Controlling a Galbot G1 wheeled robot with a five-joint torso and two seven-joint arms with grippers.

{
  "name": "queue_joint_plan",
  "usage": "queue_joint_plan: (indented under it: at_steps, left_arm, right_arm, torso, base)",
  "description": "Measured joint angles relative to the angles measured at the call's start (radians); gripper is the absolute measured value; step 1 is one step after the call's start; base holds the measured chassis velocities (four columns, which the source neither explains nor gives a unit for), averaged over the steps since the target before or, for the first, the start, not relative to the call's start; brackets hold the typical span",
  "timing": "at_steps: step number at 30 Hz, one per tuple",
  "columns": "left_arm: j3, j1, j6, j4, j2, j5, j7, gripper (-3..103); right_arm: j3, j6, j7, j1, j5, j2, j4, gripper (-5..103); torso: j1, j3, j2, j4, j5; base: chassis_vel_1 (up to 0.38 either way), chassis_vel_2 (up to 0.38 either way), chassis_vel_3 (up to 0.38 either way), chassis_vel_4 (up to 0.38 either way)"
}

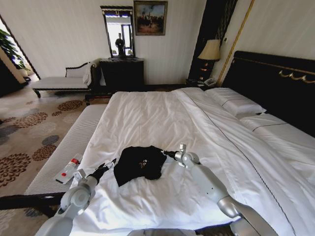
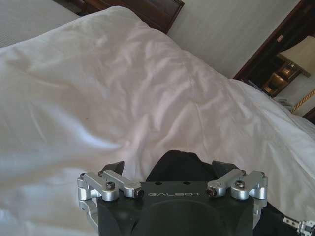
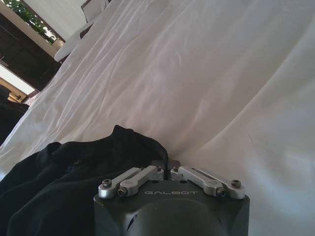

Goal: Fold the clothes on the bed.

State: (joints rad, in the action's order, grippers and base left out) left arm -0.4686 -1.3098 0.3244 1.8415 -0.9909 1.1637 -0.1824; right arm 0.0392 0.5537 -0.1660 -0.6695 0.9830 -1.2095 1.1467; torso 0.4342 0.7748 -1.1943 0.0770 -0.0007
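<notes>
Near the foot end of the bed (image 1: 162,113), on the white duvet (image 1: 147,196), lies the black T-shirt (image 1: 141,162), spread fairly flat, with some creases. Its bulk runs roughly across the bed, from one gripper toward the other, with a tail of cloth trailing down toward the foot edge on the left arm's side; a small patch of white lettering shows near the middle of the shirt, too small to read, and which way the collar points cannot be told. At the shirt's left edge sits the left gripper (image 1: 112,162), low over the duvet, and in the left wrist view its fingers (image 2: 112,167) stand wide apart with black cloth (image 2: 179,164) lying between them, not pinched. At the shirt's right edge sits the right gripper (image 1: 166,154), and in the right wrist view its fingertips (image 3: 160,162) are drawn tight together on a fold at the shirt's hem (image 3: 74,187). Beside the bed, on the shirt's left, a pale bench (image 1: 64,152) carries a small bottle (image 1: 68,170).
</notes>
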Motion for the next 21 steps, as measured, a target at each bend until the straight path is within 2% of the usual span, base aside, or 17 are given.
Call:
queue_joint_plan:
  at_steps: [2,3,8,9,13,18,21]
  left_arm:
    - [0.047,0.090,0.005,-0.078,-0.003,0.023,0.001,100]
    - [0.047,0.090,0.005,-0.078,-0.003,0.023,0.001,100]
    - [0.167,0.262,0.012,-0.253,-0.016,0.042,0.017,100]
    - [0.167,0.262,0.012,-0.253,-0.016,0.042,0.017,100]
    - [0.269,0.329,0.011,-0.320,-0.026,-0.004,0.038,100]
    - [0.313,0.342,0.001,-0.347,-0.038,-0.069,0.053,100]
    - [0.311,0.352,-0.005,-0.367,-0.045,-0.077,0.053,100]
  right_arm:
    - [-0.007,0.000,0.004,0.001,-0.004,-0.008,-0.009,1]
    - [-0.007,0.000,0.004,0.001,-0.004,-0.008,-0.009,1]
    - [-0.004,-0.001,0.016,0.004,-0.007,-0.021,-0.017,1]
    - [-0.004,-0.001,0.016,0.004,-0.007,-0.021,-0.017,1]
    - [0.017,-0.003,0.019,0.001,-0.009,-0.018,-0.022,1]
    - [0.028,-0.008,0.019,0.005,-0.013,-0.024,-0.033,1]
    - [0.032,-0.009,0.019,0.005,-0.017,-0.027,-0.035,1]
  torso:
    - [0.000,0.000,0.000,0.0002,0.0000]
    - [0.000,0.000,0.000,0.0002,0.0000]
    - [0.000,0.000,0.000,0.0000,0.0000]
    - [0.000,0.000,0.000,0.0000,0.0000]
    - [0.000,0.000,0.000,0.0002,-0.0002]
    - [0.000,0.000,0.000,0.0000,0.0000]
    - [0.000,0.000,0.000,0.0000,-0.0001]
  base:
    - [0.000,0.000,0.000,0.000]
    - [0.000,0.000,0.000,0.000]
    - [0.000,0.000,0.000,0.000]
    - [0.000,0.000,0.000,0.000]
    - [0.000,0.000,0.000,0.000]
    - [0.000,0.000,0.000,0.000]
    - [0.000,0.000,0.000,0.000]
